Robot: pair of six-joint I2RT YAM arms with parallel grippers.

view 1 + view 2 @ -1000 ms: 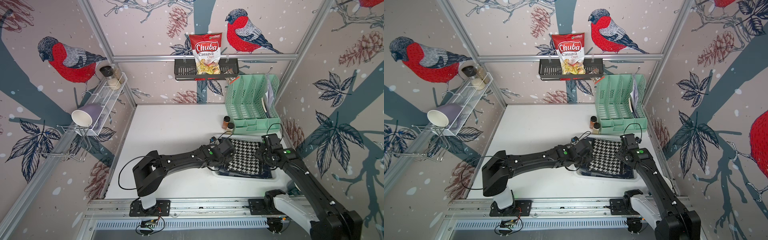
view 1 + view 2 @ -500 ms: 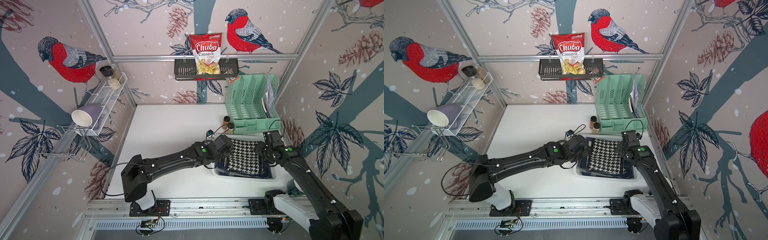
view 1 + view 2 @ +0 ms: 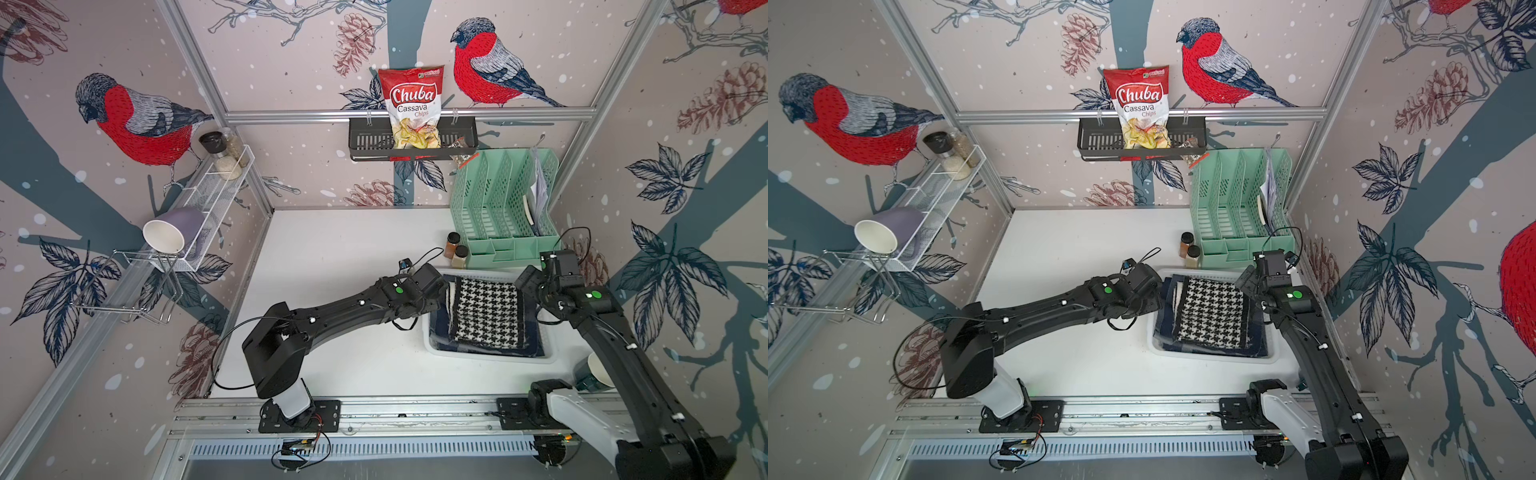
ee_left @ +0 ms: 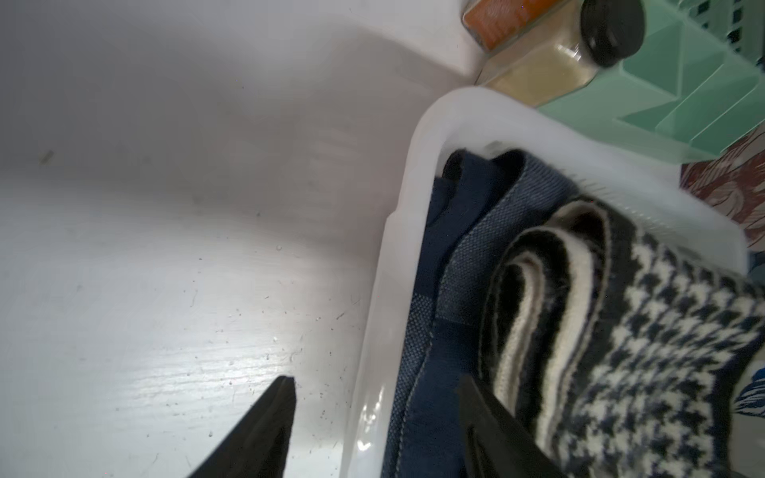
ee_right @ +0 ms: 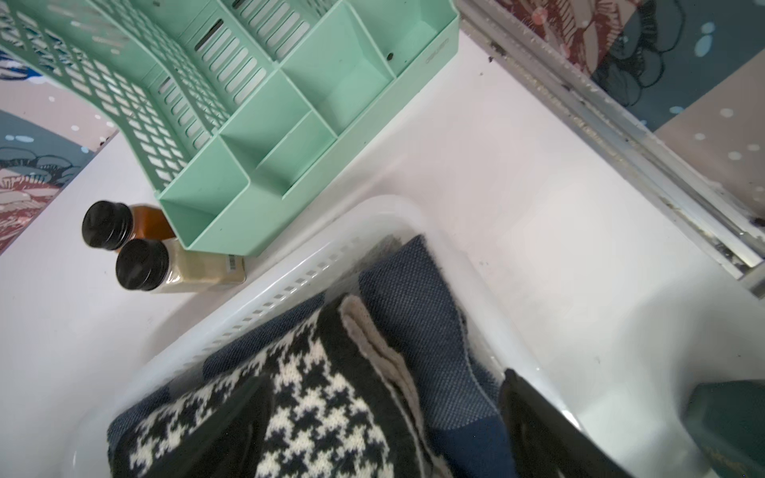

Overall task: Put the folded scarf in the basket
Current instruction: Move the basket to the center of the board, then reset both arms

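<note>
Though flanking the folded scarf (image 3: 486, 316) in the basket (image 3: 486, 358), clamping nothing: left gripper (image 4: 374, 380), right gripper (image 5: 385, 376), both spread apart (scuffed white table (image 4: 165, 289) beside left gripper; bird-print walls (image 3: 291, 62) around).

White table (image 3: 332, 257), seen in both top views. A white basket (image 3: 490, 358) is sitting toward the front right. A green file organiser (image 3: 498, 216) is standing just behind it. An orange jar (image 3: 452, 241) and a beige jar (image 3: 459, 255) are standing beside the organiser. A dark green cup (image 3: 588, 371) is resting by the right edge.
</note>
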